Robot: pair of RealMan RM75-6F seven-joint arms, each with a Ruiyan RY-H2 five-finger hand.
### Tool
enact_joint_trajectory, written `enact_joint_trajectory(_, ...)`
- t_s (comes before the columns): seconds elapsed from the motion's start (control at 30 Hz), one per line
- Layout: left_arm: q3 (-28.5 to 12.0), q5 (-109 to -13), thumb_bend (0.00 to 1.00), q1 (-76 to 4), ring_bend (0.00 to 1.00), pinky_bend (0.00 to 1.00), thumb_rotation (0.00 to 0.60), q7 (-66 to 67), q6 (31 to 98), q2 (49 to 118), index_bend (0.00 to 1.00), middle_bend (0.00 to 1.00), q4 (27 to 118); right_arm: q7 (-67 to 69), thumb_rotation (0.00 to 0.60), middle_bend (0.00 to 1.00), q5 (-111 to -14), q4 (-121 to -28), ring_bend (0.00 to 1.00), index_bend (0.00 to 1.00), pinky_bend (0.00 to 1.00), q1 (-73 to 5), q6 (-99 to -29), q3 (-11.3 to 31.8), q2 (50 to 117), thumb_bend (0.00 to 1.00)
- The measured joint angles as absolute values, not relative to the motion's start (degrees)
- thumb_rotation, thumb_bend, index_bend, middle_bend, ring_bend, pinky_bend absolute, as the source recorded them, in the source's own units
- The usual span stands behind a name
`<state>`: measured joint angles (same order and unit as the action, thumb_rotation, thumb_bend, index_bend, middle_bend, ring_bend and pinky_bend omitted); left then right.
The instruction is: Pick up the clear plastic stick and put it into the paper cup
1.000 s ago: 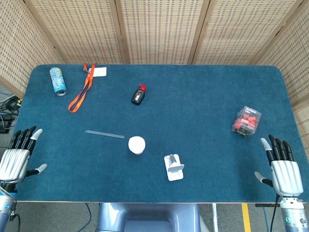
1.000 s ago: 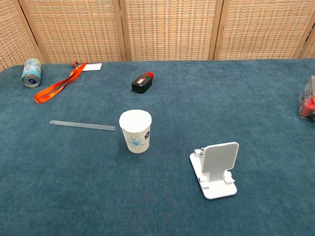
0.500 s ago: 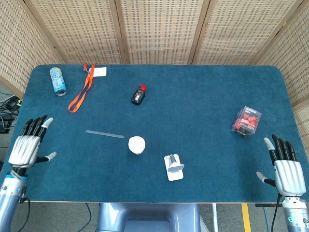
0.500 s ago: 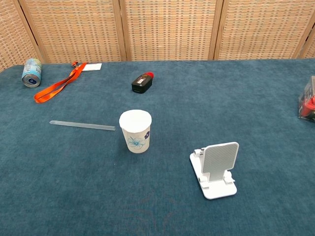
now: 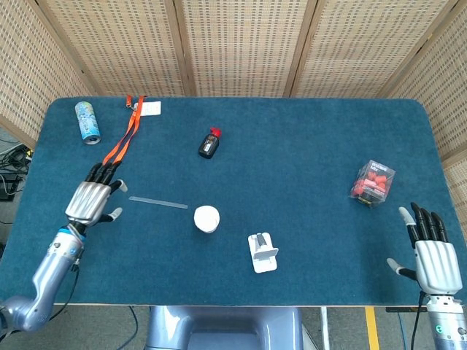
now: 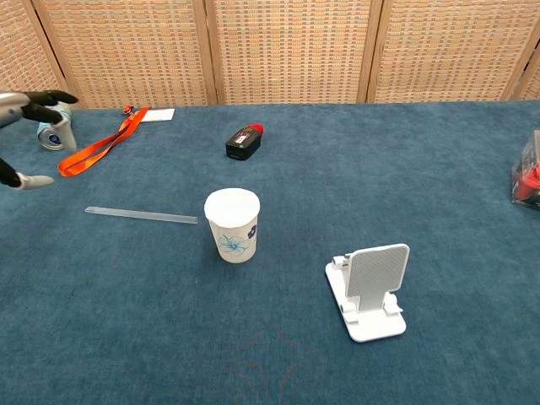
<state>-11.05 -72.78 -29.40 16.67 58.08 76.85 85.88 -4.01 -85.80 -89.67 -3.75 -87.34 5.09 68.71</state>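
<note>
While the left hand [image 5: 90,200] hovers spread, the stick [image 5: 158,202] lies flat, seemingly light, stiff, slippery; pinch mid-length.

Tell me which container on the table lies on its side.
The drinks can at the far left corner lies on its side; the paper cup near the middle stands upright, mouth up.

Lighting is bright, even and diffuse in both views. Shadows are faint: a soft one lies beside the paper cup [image 6: 232,224] and the phone stand [image 6: 371,291]. Focus is sharp throughout. No glare or motion blur is visible.
</note>
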Motion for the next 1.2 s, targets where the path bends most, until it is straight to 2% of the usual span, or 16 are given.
enact_joint_trajectory(0.33, -12.0, -65.7, 0.39, -36.4, 0.0, 0.0, 0.6, 21.2, 50.2, 85.0, 0.45, 0.0, 78.6, -1.4, 0.6, 0.0, -84.3, -88.1, 0.0, 0.0, 0.0, -4.1, -86.2, 5.7, 68.7, 0.05)
enact_joint_trajectory(0.67, -12.3, -58.3, 0.39, -43.3, 0.0, 0.0, 0.6, 25.6, 44.1, 91.2, 0.47, 0.0, 70.7, 1.0, 0.6, 0.0, -82.3, -87.0, 0.0, 0.0, 0.0, -4.2, -85.3, 6.6, 68.5, 0.05)
enact_joint_trajectory(1.2, -9.1, -57.3, 0.39, -45.0, 0.0, 0.0, 0.6, 27.7, 44.7, 92.5, 0.48, 0.0, 70.7, 2.1, 0.6, 0.0, -81.8, -86.1, 0.0, 0.0, 0.0, -4.4, -84.8, 6.8, 68.7, 0.05)
